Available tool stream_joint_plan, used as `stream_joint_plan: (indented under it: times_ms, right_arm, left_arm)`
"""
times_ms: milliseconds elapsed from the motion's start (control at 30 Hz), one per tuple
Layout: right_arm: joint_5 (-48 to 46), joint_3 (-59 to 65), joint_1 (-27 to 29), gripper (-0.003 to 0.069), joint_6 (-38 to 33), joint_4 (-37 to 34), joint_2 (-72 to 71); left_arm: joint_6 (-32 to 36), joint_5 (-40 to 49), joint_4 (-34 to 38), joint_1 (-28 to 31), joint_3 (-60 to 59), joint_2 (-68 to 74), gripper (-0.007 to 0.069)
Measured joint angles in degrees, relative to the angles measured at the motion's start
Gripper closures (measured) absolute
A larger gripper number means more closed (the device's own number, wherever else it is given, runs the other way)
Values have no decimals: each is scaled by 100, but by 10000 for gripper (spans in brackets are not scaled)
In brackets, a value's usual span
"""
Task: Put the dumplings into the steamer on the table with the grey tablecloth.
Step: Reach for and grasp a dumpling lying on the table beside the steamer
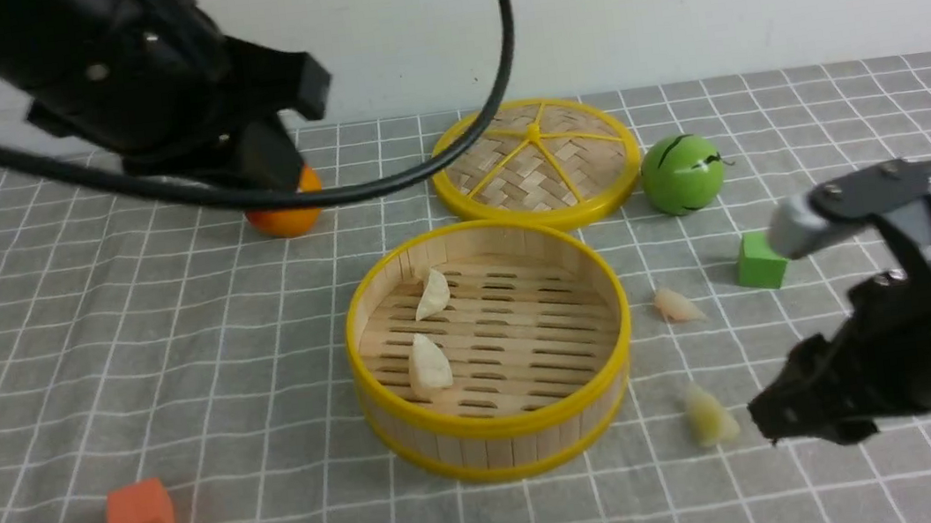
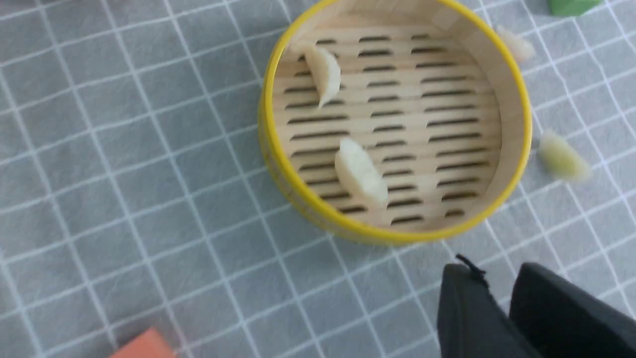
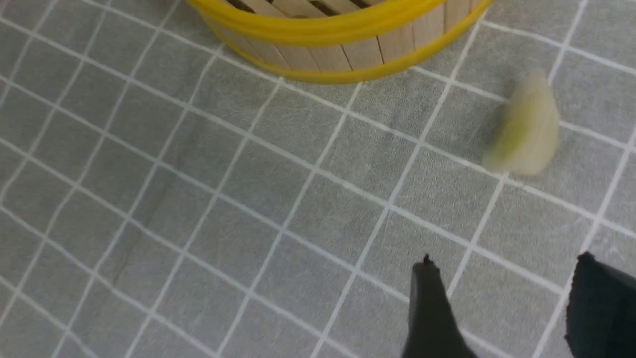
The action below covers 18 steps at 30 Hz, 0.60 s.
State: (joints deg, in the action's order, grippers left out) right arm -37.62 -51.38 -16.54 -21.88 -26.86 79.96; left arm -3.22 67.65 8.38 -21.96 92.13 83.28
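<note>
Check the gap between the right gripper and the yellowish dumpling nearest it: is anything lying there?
Nothing: only bare grey tablecloth separates the right gripper from the yellowish dumpling, clearest in the right wrist view.

Our left arm (image 1: 141, 79) raised high in front and left of the steamer (image 1: 489, 347), its gripper (image 2: 499, 298) nearly closed and empty, our right arm (image 1: 925, 312) low, right of the steamer, its gripper (image 3: 502, 293) parted, holding nothing
</note>
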Motion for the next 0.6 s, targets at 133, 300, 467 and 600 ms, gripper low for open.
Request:
stream_joint_plan:
  times_ms: [133,300,467,600]
  right_arm:
    - [-24,-713,-24,244,431,574,1028]
    - [-55,-1330,-31,240,852,838,2163]
    - [1,-1405,-120,352,903,918,2682]
    - [-53,-1495,-125,419,892,993,2721]
  left_arm:
    - [-210,101,-70,0,-789,-843,622]
    - [-272,-317,-134,0,-2303,-2107,638]
    - [-569,-447,-602,0,-3605,-3073,638]
    - [-1127,-502,-1359,0,-4425,-3770,638]
